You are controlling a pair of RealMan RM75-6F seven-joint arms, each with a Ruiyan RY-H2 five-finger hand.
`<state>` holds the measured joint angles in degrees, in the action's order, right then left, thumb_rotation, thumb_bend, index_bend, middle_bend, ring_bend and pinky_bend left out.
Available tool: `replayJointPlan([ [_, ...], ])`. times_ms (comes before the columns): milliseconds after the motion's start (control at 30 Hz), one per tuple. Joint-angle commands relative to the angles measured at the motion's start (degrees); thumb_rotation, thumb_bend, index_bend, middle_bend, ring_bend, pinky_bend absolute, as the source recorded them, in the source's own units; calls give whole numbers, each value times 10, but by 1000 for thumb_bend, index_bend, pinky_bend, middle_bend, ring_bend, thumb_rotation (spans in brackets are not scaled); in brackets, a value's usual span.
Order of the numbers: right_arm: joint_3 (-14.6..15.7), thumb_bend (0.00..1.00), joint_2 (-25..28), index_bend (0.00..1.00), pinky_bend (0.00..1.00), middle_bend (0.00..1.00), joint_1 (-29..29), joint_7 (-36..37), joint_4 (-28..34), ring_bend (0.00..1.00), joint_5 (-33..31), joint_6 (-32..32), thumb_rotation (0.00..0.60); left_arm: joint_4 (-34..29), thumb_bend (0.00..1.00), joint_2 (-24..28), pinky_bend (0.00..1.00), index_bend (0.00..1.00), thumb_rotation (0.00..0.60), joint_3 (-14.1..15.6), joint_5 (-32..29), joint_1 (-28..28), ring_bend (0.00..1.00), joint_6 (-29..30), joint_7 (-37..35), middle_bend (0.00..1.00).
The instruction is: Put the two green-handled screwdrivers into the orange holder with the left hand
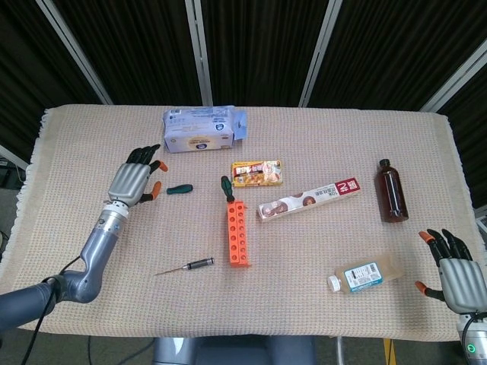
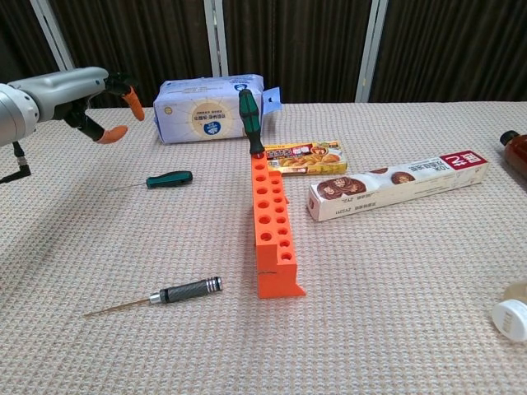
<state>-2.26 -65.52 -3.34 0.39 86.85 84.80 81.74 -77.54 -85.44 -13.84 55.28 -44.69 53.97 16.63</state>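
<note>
At the far end of the orange holder [image 1: 238, 235], one green-handled screwdriver [image 2: 250, 122] stands in a hole, tilted slightly; the second green-handled screwdriver [image 1: 179, 189] lies flat on the woven tablecloth [image 1: 91, 144], just beside the left hand [image 1: 135, 182]. The left hand hovers above the cloth with fingers spread, grasping nothing. The right hand [image 1: 447, 268] sits at the near right table corner, fingers apart and released, near a small clear bottle [image 1: 368, 273].
</note>
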Motion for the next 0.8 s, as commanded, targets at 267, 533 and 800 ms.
replayJointPlan([
  [267, 2, 0, 3, 137, 123, 108, 5, -6, 6, 47, -1, 6, 600, 92, 300, -72, 35, 349, 600, 12, -119, -58, 0, -38, 152, 9],
  [533, 1, 0, 6, 137, 126, 107, 6, -14, 13, 48, -4, 7, 600, 154, 294, -130, 27, 379, 600, 8, -165, -97, 0, -52, 210, 13],
  [800, 2, 0, 8, 137, 126, 109, 8, -19, 18, 50, -8, 6, 600, 209, 295, -178, 15, 373, 600, 16, -195, -140, 0, -54, 297, 12],
])
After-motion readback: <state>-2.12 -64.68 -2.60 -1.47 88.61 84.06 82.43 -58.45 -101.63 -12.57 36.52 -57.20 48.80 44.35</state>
